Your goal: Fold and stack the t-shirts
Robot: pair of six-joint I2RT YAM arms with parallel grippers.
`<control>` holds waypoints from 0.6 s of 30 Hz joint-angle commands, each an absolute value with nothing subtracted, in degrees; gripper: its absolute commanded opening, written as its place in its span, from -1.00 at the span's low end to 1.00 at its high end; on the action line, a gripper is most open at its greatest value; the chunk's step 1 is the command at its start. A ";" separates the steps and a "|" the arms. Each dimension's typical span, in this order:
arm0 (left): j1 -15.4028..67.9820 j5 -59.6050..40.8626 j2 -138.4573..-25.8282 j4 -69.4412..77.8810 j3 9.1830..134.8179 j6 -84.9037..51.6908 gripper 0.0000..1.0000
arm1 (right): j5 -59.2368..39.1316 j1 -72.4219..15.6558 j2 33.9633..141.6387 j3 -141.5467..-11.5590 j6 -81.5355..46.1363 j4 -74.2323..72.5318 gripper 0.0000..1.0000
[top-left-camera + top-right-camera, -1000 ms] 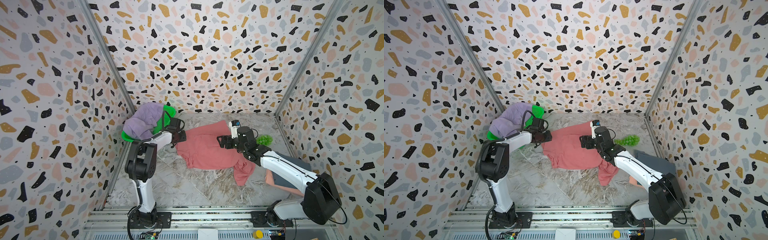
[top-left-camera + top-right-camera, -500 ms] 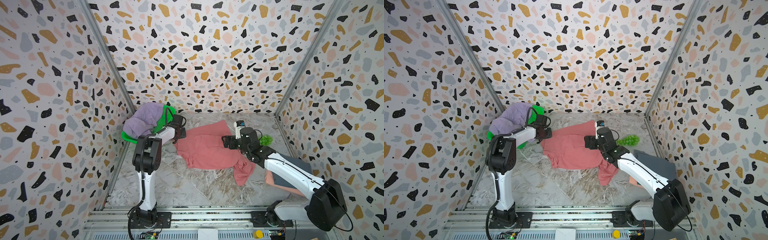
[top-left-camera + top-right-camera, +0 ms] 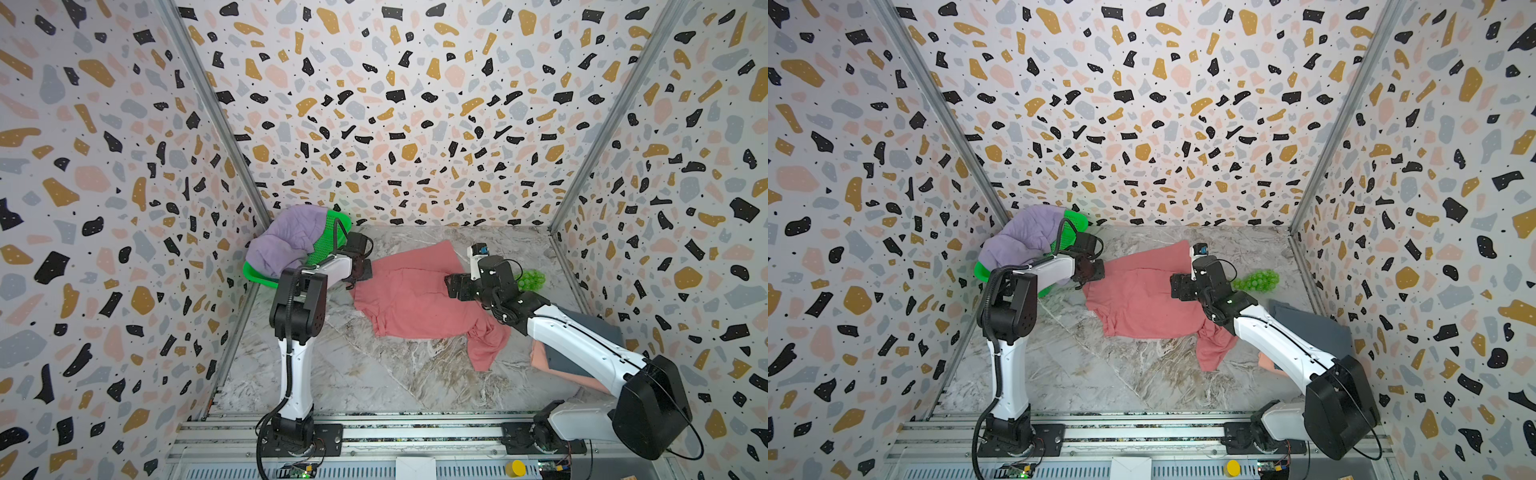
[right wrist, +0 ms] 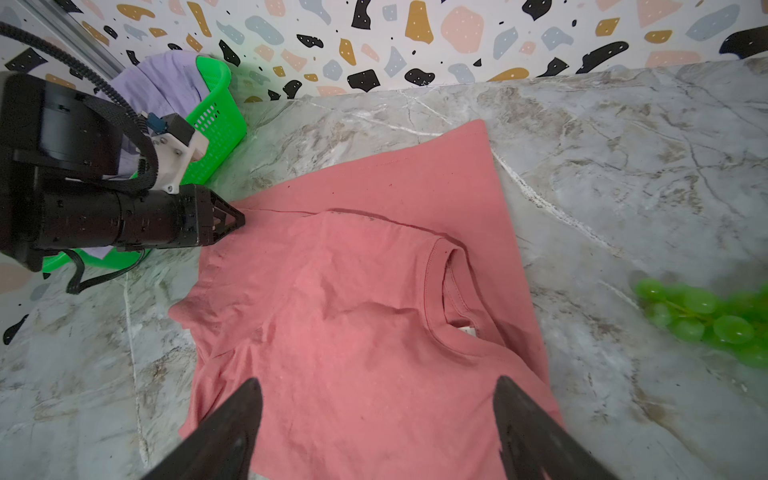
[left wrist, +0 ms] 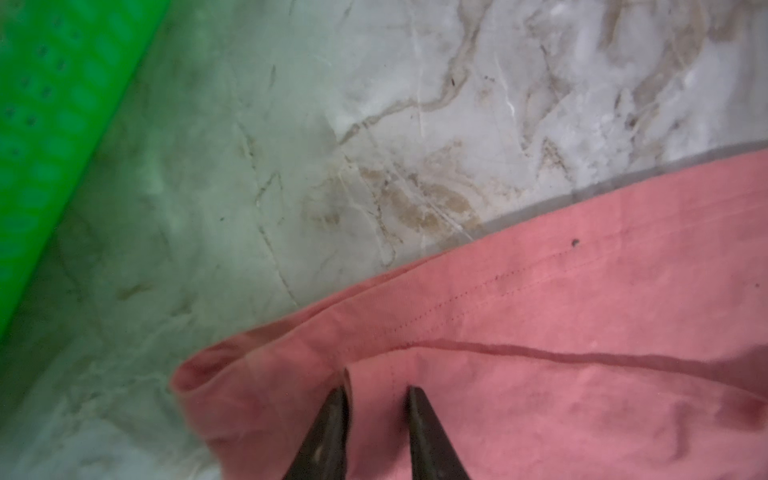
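Left gripper (image 5: pixel 376 390): jaws nearly together, slim gap between. Right gripper (image 4: pixel 378 382): jaws spread wide. Both arms extended forward.

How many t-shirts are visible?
4: coral-red t-shirt mid-table; lilac t-shirt in green basket; grey t-shirt on peach t-shirt, under right arm. Others may be hidden.

Top views look down from high in front; wrist views sit close; all 4 share the red shirt (image 3: pixel 415 299).
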State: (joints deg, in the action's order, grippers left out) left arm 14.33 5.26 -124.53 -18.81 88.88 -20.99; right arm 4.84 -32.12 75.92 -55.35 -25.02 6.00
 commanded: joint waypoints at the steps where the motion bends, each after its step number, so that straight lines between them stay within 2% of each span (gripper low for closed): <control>1: 14.39 6.32 -124.21 -18.59 90.36 -20.83 -0.60 | 5.76 -31.73 74.92 -56.88 -24.33 7.11 0.73; 12: 15.78 8.83 -123.31 -18.14 89.20 -20.79 -0.98 | 5.28 -31.54 74.38 -55.52 -24.16 6.50 0.72; 18: 16.23 10.11 -120.42 -18.98 89.74 -20.18 -1.00 | 4.12 -30.65 73.59 -54.51 -24.55 6.23 0.72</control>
